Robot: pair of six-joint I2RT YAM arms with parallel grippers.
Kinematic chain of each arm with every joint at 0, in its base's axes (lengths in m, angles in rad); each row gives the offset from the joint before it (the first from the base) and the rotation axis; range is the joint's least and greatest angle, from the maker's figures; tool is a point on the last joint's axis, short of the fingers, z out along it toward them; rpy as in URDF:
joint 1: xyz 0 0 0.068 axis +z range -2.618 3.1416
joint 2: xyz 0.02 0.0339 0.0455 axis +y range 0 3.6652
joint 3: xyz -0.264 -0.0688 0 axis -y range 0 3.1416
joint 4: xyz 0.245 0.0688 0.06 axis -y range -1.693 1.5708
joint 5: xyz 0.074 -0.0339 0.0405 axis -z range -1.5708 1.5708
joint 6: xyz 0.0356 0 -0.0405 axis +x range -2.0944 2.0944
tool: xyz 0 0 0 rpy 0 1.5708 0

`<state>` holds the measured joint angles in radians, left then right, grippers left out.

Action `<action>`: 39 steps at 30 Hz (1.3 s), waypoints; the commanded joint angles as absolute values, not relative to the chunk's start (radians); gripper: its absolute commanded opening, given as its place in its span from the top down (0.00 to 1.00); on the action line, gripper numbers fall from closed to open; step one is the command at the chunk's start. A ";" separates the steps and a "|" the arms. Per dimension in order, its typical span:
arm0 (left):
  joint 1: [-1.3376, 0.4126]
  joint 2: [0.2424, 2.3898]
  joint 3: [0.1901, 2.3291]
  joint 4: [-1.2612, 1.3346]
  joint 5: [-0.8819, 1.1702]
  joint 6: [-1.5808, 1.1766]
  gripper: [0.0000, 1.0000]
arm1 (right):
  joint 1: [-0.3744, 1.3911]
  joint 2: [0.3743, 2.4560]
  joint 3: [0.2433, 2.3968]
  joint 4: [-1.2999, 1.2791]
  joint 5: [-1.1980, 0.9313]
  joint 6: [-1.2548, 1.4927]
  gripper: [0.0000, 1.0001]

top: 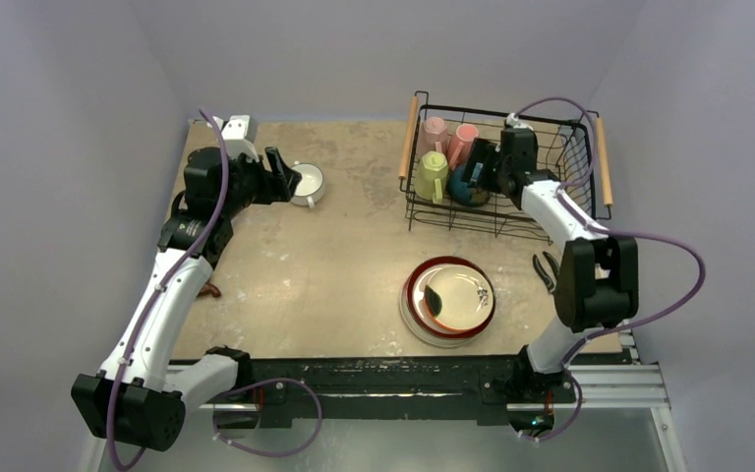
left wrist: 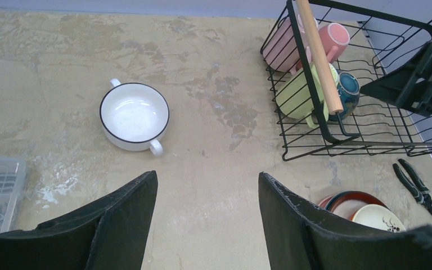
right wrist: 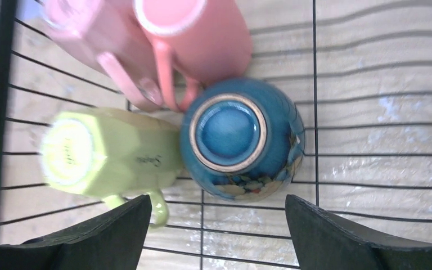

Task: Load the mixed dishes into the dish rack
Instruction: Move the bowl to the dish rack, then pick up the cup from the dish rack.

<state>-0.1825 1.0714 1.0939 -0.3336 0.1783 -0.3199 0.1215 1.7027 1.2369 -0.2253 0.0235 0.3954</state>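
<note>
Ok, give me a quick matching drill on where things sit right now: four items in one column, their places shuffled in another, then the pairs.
1. teal bowl
2. white bowl
3. plate stack
4. black pliers

A. on the table, right of the plates
B. upright on the table, left of the dish rack
C. upside down inside the rack
D. on the table, on the near side of the rack

Pairs: 1-C, 2-B, 3-D, 4-A

Three mugs (top: 433, 175) and a bowl (right wrist: 242, 138) sit in the rack (top: 409, 138), plates (top: 449, 300) before it, white bowl (top: 308, 183) left.
</note>
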 commanded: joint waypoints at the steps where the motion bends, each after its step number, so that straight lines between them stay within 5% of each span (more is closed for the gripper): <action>1: -0.170 1.074 1.138 -0.322 0.197 -0.335 0.35 | 0.120 1.621 1.317 -0.231 0.054 0.427 0.09; 13: -0.169 1.079 1.141 -0.329 0.189 -0.333 0.35 | 0.130 1.903 1.657 -0.279 0.125 0.395 0.01; 39: -0.148 1.114 1.154 -0.334 0.231 -0.364 0.36 | 0.186 2.236 1.914 -0.232 0.287 0.256 0.14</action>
<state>-0.1585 1.1130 1.1091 -0.3550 0.2134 -0.3504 0.1841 2.2272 1.8431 -0.2611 0.2436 0.2852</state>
